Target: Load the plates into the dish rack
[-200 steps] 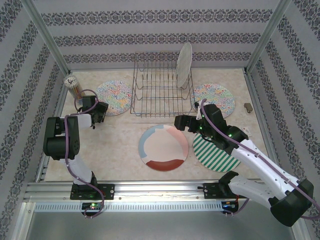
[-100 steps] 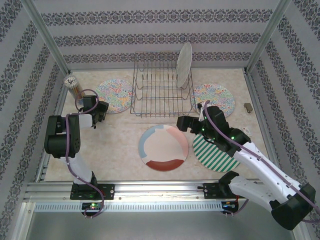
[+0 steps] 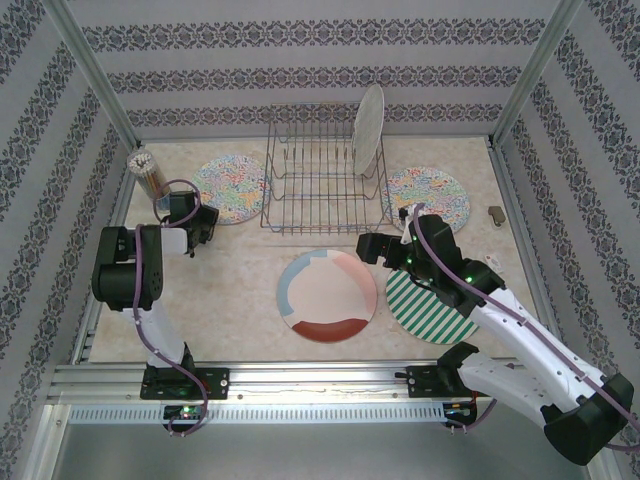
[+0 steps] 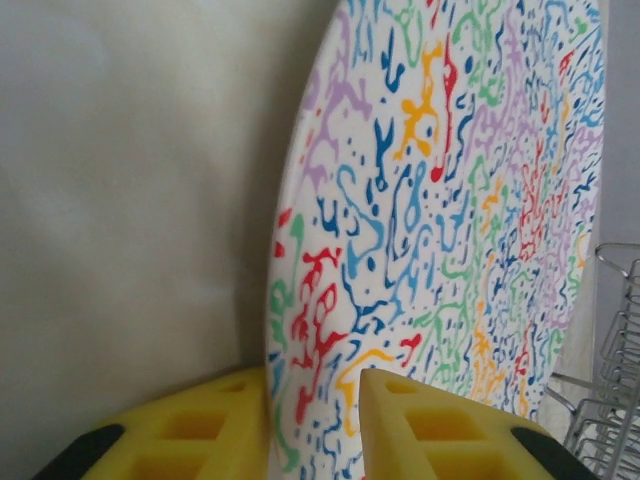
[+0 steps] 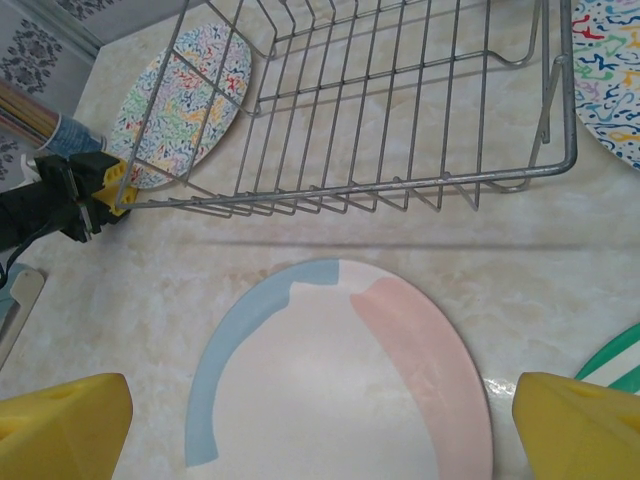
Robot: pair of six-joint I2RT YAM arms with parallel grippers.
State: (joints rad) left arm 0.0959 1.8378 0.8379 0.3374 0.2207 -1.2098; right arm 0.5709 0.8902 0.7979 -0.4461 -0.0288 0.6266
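My left gripper (image 4: 315, 420) has its yellow fingers still closing on the near rim of a multicolour floral plate (image 4: 450, 200), one finger under the edge and one on its face. That plate (image 3: 232, 190) lies left of the wire dish rack (image 3: 320, 190). A pale checked plate (image 3: 368, 130) stands upright in the rack's right end. My right gripper (image 3: 368, 247) hangs open and wide above the cream plate (image 5: 330, 380) with blue, pink and rust rim blocks, holding nothing. The striped plate (image 3: 425, 310) lies under the right arm. A second floral plate (image 3: 428, 198) lies right of the rack.
A cup of pencils (image 3: 150, 172) stands at the back left, close behind the left arm. A small dark object (image 3: 495, 212) lies by the right wall. Patterned walls and metal posts enclose the table on three sides.
The left gripper's jaws have narrowed onto the floral plate's rim. The right gripper has drifted slightly to the right, still wide open.
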